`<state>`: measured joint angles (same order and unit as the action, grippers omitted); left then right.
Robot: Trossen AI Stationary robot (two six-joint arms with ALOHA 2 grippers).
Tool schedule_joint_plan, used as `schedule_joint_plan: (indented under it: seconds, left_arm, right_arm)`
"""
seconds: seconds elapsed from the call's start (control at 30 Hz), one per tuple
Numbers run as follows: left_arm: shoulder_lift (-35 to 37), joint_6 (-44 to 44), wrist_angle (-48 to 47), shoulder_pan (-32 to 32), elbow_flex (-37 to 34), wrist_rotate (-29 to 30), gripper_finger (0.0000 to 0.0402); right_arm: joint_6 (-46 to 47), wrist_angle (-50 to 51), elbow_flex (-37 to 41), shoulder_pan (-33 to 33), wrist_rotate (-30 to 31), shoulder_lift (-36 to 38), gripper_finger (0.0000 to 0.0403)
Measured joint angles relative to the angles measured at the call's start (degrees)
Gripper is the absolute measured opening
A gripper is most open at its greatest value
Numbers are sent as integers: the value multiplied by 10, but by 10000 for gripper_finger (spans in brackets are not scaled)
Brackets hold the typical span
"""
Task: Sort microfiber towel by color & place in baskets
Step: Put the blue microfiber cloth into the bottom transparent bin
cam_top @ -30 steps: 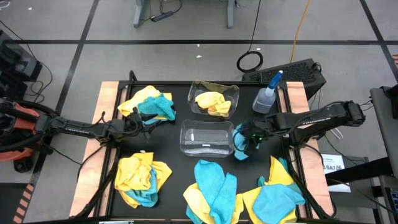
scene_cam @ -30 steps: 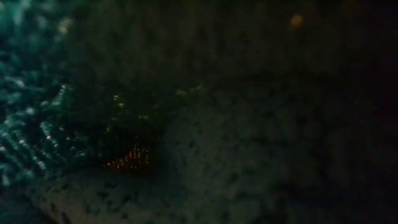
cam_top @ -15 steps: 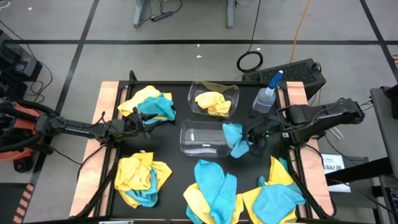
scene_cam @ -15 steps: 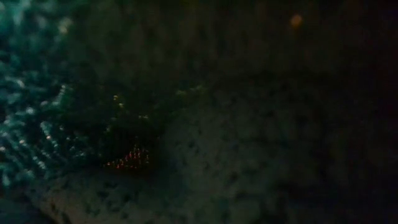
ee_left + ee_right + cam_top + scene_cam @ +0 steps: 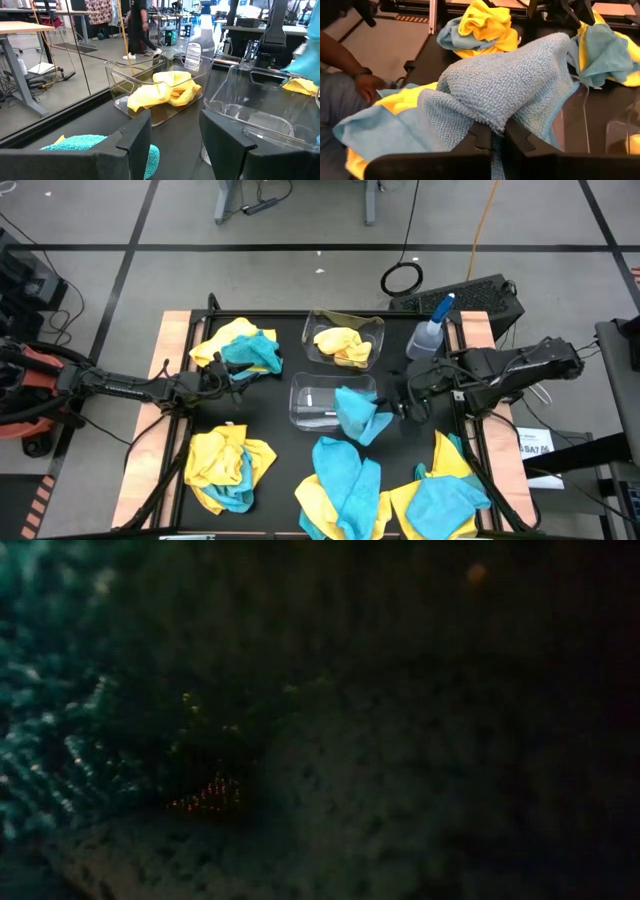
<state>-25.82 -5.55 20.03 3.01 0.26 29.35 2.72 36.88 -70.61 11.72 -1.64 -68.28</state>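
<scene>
Right tool (image 5: pixel 398 408) has carried blue towel (image 5: pixel 356 413) over near basket (image 5: pixel 318 403).

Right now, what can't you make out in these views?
- Low view: almost all dark; fuzzy cloth pressed against the lens hides the table.
- High view: whether the turquoise towel held by the right gripper touches the empty basket; straight-down angle.
- Right wrist view: basket beneath hidden by the towel.
- Left gripper: nothing seen between its jaws; contact with the pile unclear.

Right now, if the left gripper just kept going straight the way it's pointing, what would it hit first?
Probably the basket holding yellow towels; it sits ahead of the left gripper, whose jaws stand apart. Depth is unclear, and the empty basket lies close beside that line.
</scene>
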Motion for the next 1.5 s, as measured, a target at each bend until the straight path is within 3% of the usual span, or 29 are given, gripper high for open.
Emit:
schedule_joint_plan:
  seconds: [0.77,1.23,1.5]
  left_arm:
    - [0,0,0,0,0,0,173]
    - [0,0,0,0,0,0,173]
    - [0,0,0,0,0,0,173]
  right_arm:
    - [-90,-15,0,-97,1,-229,4]
    - [-123,-41,0,-107,-3,-358,4]
    - [-122,-47,-1,-106,-12,-381,7]
